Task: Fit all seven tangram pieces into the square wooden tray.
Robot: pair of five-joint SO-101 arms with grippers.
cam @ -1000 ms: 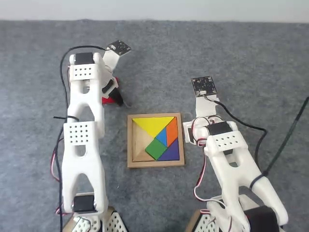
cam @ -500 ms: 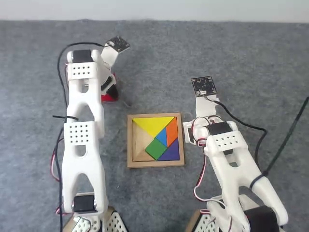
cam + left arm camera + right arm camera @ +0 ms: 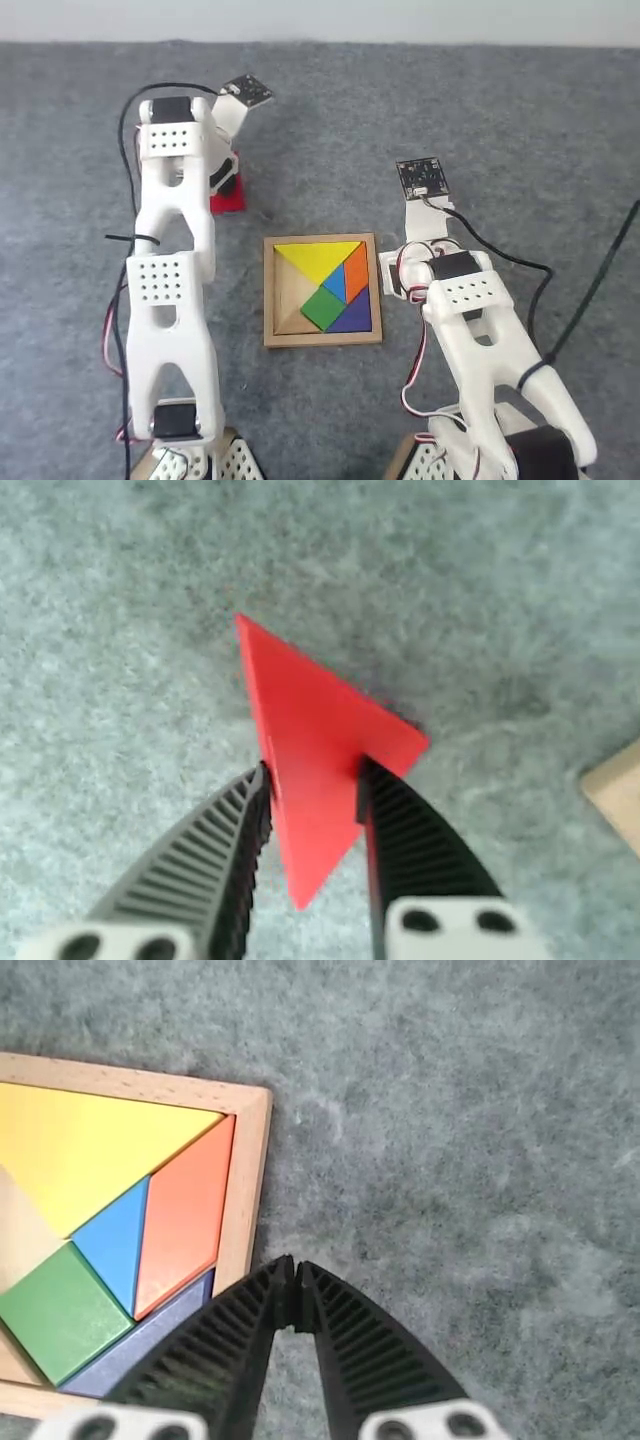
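1. High view: the wooden tray [image 3: 270, 290] lies at the centre of the frame on the grey mat [image 3: 500, 150]. In it are the yellow triangle [image 3: 318, 258] along the top, the orange piece [image 3: 357, 272] at the right, the blue triangle [image 3: 335, 284] in the middle, the green square [image 3: 322, 307] and the purple piece [image 3: 353, 319] low down. The tray's left part shows only wood tone, and I cannot tell whether that is bare floor or a wood-coloured piece. The red triangle [image 3: 229, 198] is in the upper left, apart from the tray, at the tip of the left arm [image 3: 170, 250]. The right arm [image 3: 465, 300] stands just right of the tray.

2. Left wrist view: the left gripper [image 3: 312, 770] pinches the red triangle, one ribbed finger against each slanted side, with its narrow tip pointing back between them. A corner of the tray shows at the right edge of the frame. The step in hand looks to be carrying this piece over. To do it well, lift it free of the mat's nap and turn the wrist so the long edge lines up with the tray's left rim. Then lower it flat, not corner first, since a tilted piece would likely ride up on the yellow triangle or the rim. The grip is on slanted sides, so the piece may slip; go slowly.

3. Right wrist view: the right gripper [image 3: 296, 1268] is pressed together and holds nothing, just outside the tray's rim beside the orange piece. From there it could steady the tray if the red piece pushes it.
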